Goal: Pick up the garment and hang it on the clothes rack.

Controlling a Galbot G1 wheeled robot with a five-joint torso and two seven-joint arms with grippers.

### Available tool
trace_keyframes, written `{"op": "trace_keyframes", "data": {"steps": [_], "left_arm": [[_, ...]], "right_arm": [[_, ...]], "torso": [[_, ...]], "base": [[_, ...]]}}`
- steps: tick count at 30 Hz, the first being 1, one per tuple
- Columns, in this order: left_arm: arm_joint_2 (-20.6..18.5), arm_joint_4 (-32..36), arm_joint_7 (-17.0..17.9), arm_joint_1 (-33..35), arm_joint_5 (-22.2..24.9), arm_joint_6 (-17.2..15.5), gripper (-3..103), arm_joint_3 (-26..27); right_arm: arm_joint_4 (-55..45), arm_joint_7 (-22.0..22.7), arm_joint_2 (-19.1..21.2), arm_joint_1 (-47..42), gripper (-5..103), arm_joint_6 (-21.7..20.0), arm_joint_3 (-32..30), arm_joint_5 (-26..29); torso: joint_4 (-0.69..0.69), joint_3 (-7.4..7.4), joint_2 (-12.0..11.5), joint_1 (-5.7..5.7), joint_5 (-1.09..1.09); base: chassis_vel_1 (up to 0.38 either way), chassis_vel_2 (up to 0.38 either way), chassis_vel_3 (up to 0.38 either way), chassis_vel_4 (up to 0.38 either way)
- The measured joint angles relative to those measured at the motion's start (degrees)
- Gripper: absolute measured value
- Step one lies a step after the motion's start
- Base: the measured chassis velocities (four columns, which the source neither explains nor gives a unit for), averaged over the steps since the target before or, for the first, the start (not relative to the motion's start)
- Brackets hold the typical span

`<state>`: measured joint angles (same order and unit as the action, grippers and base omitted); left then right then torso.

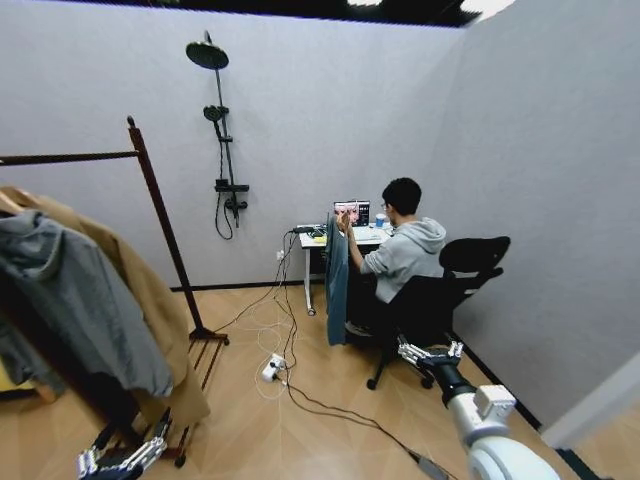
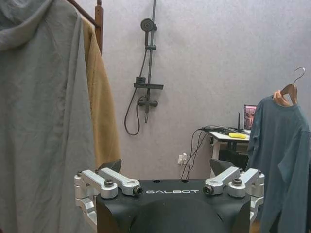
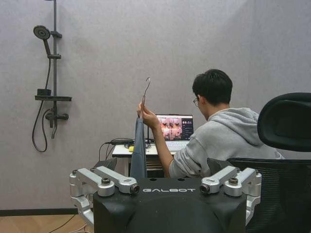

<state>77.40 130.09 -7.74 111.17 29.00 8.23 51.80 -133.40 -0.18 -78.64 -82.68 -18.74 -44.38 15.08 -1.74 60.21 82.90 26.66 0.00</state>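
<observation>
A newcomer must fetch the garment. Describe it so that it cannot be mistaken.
Look to the desk by the back wall, where a seated person's hand holds up a hanger. The garment on it is a dark teal top, away from the rack with its grey hoodie and tan coat.

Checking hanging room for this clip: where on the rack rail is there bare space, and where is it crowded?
The clothes rack rail is bare from the tan coat to its right post. Leftward it is crowded by that coat and the grey hooded sweatshirt. A person's hand holds the garment up.
</observation>
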Motion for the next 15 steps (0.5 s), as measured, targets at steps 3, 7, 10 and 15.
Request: {"op": "trace_keyframes", "data": {"steps": [3,7,10,15], "left_arm": [[0.0,0.0,0.0,0.0,0.0,0.0,100,0.0],[0.0,0.0,0.0,0.0,0.0,0.0,100,0.0],[0.0,0.0,0.0,0.0,0.0,0.0,100,0.0],[0.0,0.0,0.0,0.0,0.0,0.0,100,0.0]], "right_arm": [[0.0,0.0,0.0,0.0,100,0.0,0.0,0.0],[0.3,0.0,-0.1,0.2,100,0.1,0.1,0.0],[0.4,0.1,0.0,0.5,100,0.1,0.3,0.0],[0.4,0.8,0.5,0.8,100,0.1,0.2,0.0]], "torso": [[-0.02,0.0,0.0,0.0,-0.02],[-0.01,0.0,0.0,0.0,-0.01],[-0.02,0.0,0.0,0.0,-0.03],[0.01,0.0,0.0,0.01,0.01]], "base": [[-0.277,0.261,0.259,-0.252],[-0.26,0.281,0.267,-0.265],[-0.267,0.255,0.245,-0.247],[-0.237,0.265,0.242,-0.26]]}}
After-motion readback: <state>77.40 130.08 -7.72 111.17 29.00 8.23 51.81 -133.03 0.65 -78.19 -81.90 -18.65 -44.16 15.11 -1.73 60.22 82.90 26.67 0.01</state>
